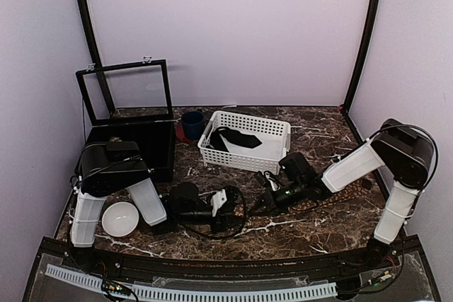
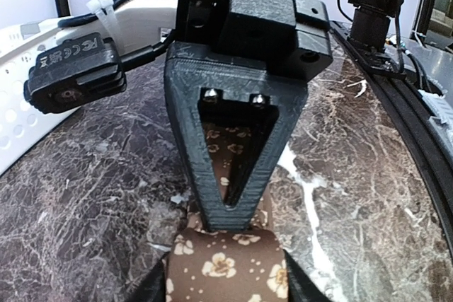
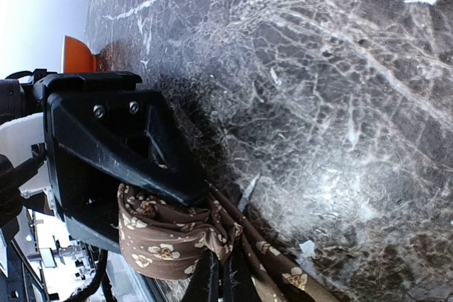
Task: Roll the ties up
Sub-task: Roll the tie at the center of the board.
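Note:
A brown tie with a tan flower pattern lies between my two grippers near the table's front middle. My left gripper is closing on a broad fold of it. My right gripper is shut on the tie, with the cloth bunched into a loose loop at its fingers and the tail trailing along the marble. The two grippers meet tip to tip in the top view, left gripper and right gripper. The tie is hard to make out there.
A white basket behind the grippers holds a dark folded cloth. A black box with its lid up stands back left, with a blue cup beside it. A white bowl sits by the left arm's base.

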You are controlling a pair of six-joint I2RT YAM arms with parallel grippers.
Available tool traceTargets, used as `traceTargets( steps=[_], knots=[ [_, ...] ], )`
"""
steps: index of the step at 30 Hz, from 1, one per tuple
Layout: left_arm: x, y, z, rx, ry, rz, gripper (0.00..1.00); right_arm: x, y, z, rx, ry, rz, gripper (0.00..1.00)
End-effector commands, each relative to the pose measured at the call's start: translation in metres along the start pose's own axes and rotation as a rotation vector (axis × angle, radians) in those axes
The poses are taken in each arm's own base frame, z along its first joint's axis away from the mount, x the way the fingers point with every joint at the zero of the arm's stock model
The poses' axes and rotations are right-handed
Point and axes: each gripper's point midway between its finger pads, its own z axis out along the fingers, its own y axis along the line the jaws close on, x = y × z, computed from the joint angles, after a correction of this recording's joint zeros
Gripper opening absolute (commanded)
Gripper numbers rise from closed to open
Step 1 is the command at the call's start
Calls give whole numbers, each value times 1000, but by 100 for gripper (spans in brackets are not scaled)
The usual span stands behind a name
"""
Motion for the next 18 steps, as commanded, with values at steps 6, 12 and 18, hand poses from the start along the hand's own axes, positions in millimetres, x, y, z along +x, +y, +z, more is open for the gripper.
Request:
traceTargets(
  steps=[6, 12, 18],
  knots=[
    [45, -4, -21, -20, 253, -10, 28, -6, 1, -12, 76, -31, 0, 25],
    [57, -2, -32, -45, 355, -8, 27, -16, 49, -14, -11, -41, -68, 48],
    [58, -2, -33, -43, 365, -15, 27, -9, 47, 6, 13, 20, -60, 45]
  ],
)
